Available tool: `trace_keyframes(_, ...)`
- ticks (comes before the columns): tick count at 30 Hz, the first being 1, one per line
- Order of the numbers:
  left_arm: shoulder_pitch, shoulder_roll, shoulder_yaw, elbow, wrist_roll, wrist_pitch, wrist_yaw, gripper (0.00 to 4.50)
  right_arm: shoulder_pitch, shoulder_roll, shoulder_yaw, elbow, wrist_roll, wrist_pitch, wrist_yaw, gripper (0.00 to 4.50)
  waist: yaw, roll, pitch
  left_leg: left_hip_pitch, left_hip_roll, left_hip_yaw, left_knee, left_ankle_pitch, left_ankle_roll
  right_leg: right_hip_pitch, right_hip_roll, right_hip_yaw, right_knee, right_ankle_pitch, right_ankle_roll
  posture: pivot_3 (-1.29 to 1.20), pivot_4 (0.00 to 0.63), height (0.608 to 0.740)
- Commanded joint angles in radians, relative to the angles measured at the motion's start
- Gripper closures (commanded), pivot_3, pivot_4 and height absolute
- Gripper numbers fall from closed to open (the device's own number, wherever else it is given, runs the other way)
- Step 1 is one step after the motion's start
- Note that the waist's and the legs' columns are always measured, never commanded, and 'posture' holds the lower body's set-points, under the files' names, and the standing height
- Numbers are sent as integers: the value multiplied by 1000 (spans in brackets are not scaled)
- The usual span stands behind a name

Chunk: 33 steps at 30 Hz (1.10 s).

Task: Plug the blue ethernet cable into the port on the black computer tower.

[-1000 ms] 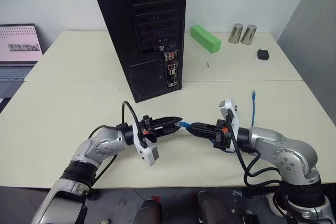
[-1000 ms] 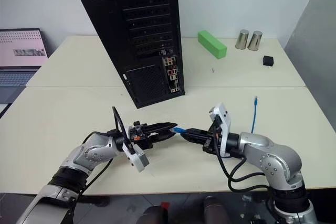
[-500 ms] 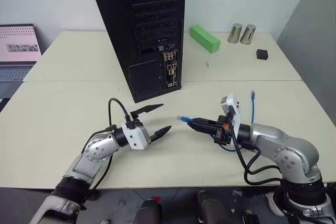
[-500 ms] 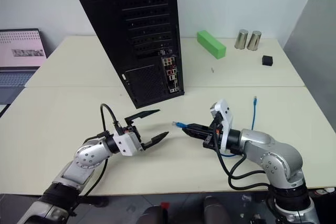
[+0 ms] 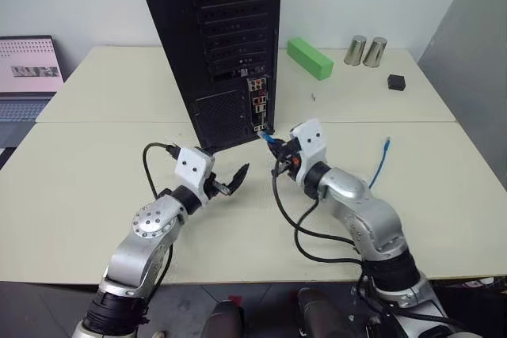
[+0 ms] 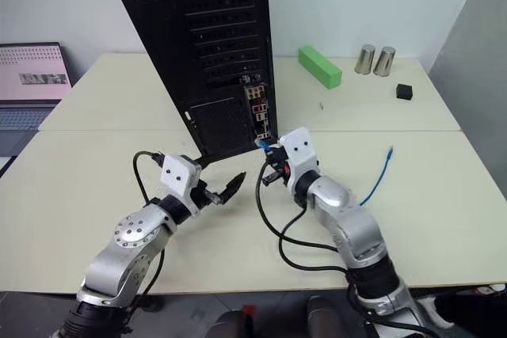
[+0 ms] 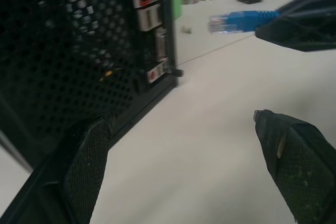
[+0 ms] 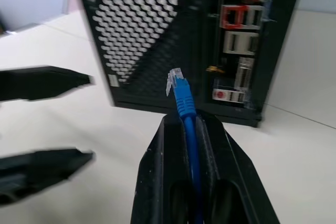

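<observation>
blue ethernet cable (image 8: 185,103), one, pinched in the right claw (image 8: 187,124); left claw (image 5: 230,179) wide, empty.

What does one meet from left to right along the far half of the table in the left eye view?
laptop → tower → green block → two metal cups → small black block

You see the black computer tower (image 5: 218,37) in matt perforated metal, the blue ethernet cable (image 8: 185,103) in smooth plastic with a clear glossy plug, the desk (image 5: 87,172) matt cream, two shiny metal cups (image 5: 364,51).
</observation>
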Motion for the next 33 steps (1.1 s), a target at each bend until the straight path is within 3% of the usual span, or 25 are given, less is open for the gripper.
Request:
trace_keyframes(1, -17, -21, 32, -53, 23, 25, 23, 33, -45, 59, -6, 30, -56, -53, -62, 4500, 0, 0, 0, 0, 0, 0, 0, 0, 0, 0, 0, 0, 0, 0, 0, 0, 150, 740)
trace_keyframes(13, -50, -69, 67, -74, 23, 112, 20, 33, -204, 179, -74, 222, -106, -118, -108, 4500, -1, 0, 0, 0, 0, 0, -1, 0, 0, -1, 0, 0, 0, 1, -2, 0, 150, 740)
trace_keyframes(33, -64, -84, 63, -82, 54, 103, -18, 33, -280, 196, -125, 366, -117, -184, -115, 4500, -1, 0, 0, -1, 0, 1, -1, 0, 0, -2, 0, 1, 0, 1, -2, 0, 150, 740)
